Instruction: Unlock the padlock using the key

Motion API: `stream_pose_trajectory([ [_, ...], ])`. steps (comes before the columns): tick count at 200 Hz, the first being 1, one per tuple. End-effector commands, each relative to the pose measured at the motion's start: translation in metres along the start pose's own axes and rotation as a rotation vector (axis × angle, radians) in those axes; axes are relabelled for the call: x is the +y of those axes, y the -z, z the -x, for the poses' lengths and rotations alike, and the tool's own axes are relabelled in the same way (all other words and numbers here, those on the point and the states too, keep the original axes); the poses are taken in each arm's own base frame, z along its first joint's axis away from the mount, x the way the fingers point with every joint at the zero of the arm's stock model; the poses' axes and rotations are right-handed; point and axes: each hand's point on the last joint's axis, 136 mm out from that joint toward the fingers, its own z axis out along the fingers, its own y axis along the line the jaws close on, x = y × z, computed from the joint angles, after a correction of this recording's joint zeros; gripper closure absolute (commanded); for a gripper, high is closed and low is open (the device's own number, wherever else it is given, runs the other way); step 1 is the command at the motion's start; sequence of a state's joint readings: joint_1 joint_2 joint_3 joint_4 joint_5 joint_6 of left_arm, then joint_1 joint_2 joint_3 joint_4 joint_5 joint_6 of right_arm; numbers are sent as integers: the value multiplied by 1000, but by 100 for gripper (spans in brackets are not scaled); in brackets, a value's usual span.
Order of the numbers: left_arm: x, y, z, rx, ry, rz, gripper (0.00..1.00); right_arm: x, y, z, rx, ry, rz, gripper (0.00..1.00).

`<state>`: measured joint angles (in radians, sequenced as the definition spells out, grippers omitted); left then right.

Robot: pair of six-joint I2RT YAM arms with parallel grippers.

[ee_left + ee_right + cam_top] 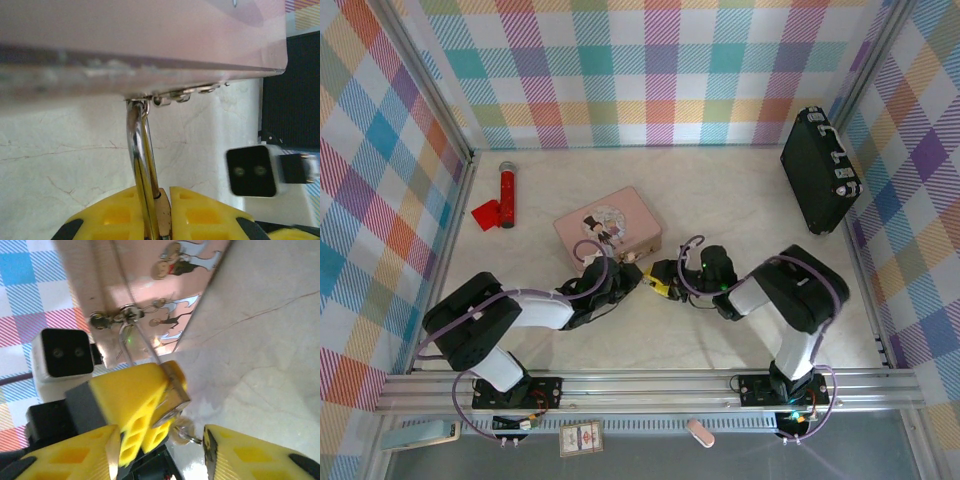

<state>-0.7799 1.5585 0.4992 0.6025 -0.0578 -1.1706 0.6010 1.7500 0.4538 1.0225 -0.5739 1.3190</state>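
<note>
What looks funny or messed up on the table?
Nothing looks broken or spilled. The pink tin sits crooked, and the red cylinder lies on its side. The padlock is hooked through the tin's latch and pinched in the left end effector.

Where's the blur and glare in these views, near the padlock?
Left wrist: pink tin close and badly blurred, glare streaks on the padlock shackle. Right wrist: right gripper's fingers soft in foreground, tin sharper behind. Top external: sharp, even light.
</note>
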Motion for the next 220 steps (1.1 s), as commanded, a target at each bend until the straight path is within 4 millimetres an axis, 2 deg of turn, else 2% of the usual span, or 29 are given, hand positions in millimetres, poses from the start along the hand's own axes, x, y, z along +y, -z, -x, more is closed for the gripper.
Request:
stream_pose_trajectory([
  [1, 4, 8, 6, 13, 38, 2, 100, -7, 14, -15, 70, 163, -144, 50],
  [18, 5, 10, 11, 5, 41, 6, 100, 0, 24, -23, 122, 317, -241, 50],
  [50, 3, 12, 16, 19, 41, 6, 100, 16, 38, -26, 112, 667, -427, 49],
  [57, 3, 13, 16, 21, 37, 7, 100, 25, 36, -32, 126, 765, -405, 49],
  [70, 2, 15, 17, 25, 29, 7, 100, 44, 27, -60, 193, 992, -329, 49],
  [83, -4, 16, 17, 31, 17, -21, 100, 50, 22, -80, 198, 1224, -347, 48],
  [91, -8, 17, 17, 38, 13, -39, 100, 50, 20, -84, 184, 1309, -357, 48],
  [121, -12, 22, 15, 50, 14, -49, 100, 51, 15, -79, 70, 1402, -329, 53],
  [150, -15, 26, 12, 68, 14, -61, 100, 42, 7, -75, -34, 1622, -359, 53],
  [202, -17, 33, 11, 70, 34, -84, 100, 27, -5, -53, -139, 1723, -462, 53],
  [208, -19, 34, 11, 73, 32, -88, 100, 31, -7, -51, -169, 1731, -453, 54],
  [220, -22, 35, 10, 80, 19, -95, 100, 24, -12, -50, -151, 1742, -470, 54],
])
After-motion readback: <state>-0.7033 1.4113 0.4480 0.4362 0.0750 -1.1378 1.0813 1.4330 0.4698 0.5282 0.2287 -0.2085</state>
